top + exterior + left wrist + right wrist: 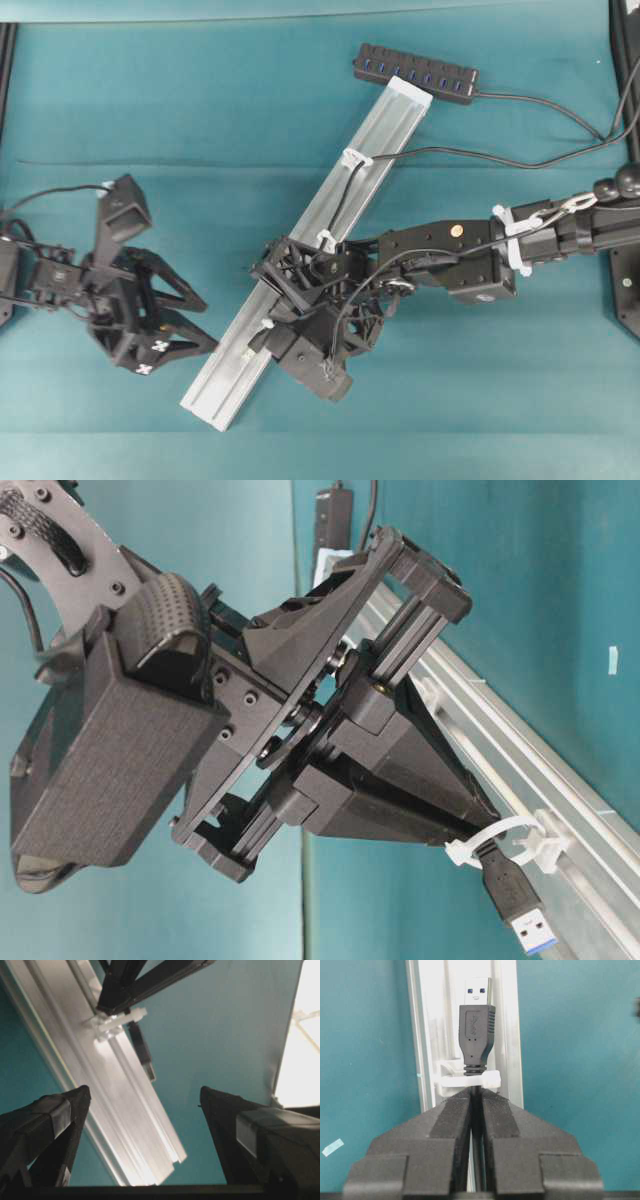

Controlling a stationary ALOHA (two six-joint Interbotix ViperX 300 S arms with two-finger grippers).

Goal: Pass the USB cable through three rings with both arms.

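The silver rail (375,140) lies diagonally and carries three whitish rings (355,158), (326,240), (267,324). The black USB cable (345,190) runs through the upper two rings and under my right gripper (273,312). In the right wrist view that gripper (476,1094) is shut on the cable just behind the lowest ring (470,1080); the plug (477,1030) sticks out beyond it. The plug also shows in the table-level view (520,900) and the left wrist view (142,1052). My left gripper (208,322) is open and empty, left of the rail's lower end (130,1125).
A black multi-port hub (415,72) lies at the rail's far end, and thin black cords (560,110) run from it to the right. The teal cloth (120,120) covers the table. A small piece of tape (332,1147) lies on it.
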